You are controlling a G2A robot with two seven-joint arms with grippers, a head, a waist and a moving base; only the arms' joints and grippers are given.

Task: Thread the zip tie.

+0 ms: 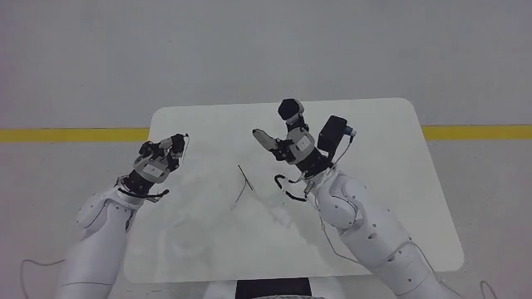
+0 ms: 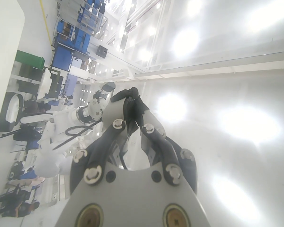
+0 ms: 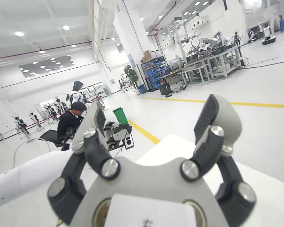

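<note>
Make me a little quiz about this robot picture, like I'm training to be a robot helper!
1. True or false: the zip tie lies on the table between the two arms, touching neither gripper.
2. The left gripper has its fingers pressed together. The right gripper has its fingers: A) spread wide open B) pressed together C) closed on the zip tie.
3. Fill in: the table's colour is ____.
Key: 1 true; 2 A; 3 white.
</note>
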